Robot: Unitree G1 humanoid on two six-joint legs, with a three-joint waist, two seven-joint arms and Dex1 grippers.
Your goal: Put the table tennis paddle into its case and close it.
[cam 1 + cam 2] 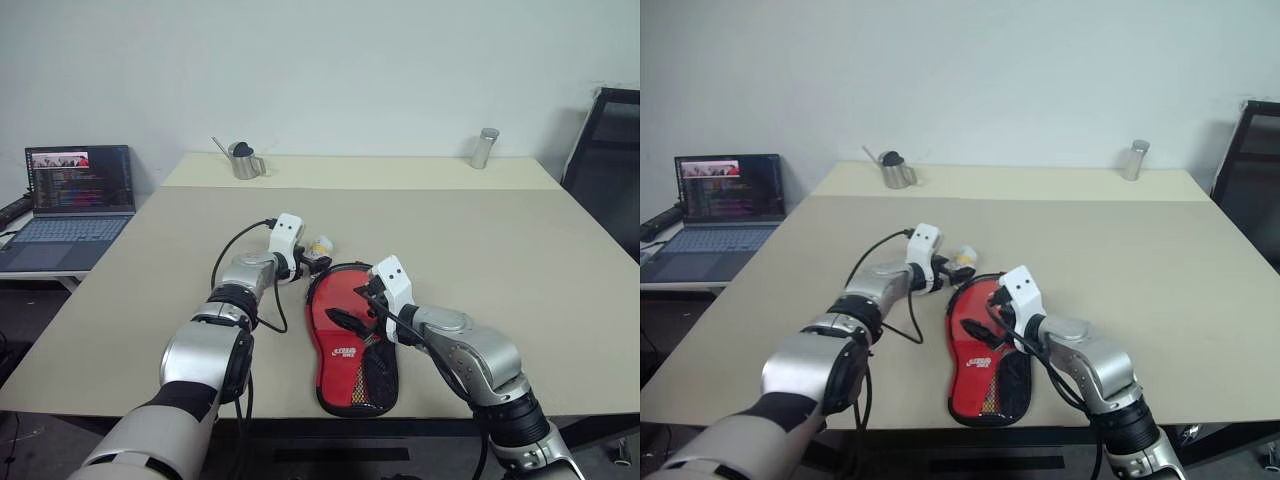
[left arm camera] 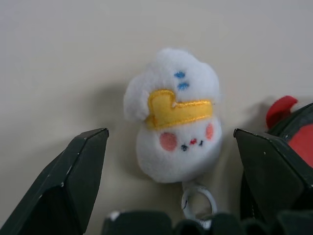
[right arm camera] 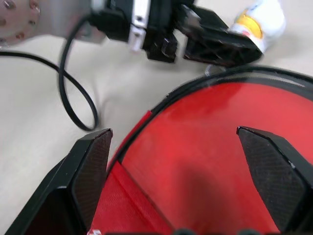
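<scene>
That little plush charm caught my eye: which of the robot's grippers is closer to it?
The left gripper: the charm lies between its open jaws. The right gripper hangs open over the red case, farther off.

On the tabletop (image 1: pixel 520 260): one case (image 1: pixel 352 350), one charm (image 2: pixel 173 127), one metal pitcher (image 1: pixel 243 160), one metal canister (image 1: pixel 484 148). One laptop (image 1: pixel 75 200) beside the tabletop.
</scene>
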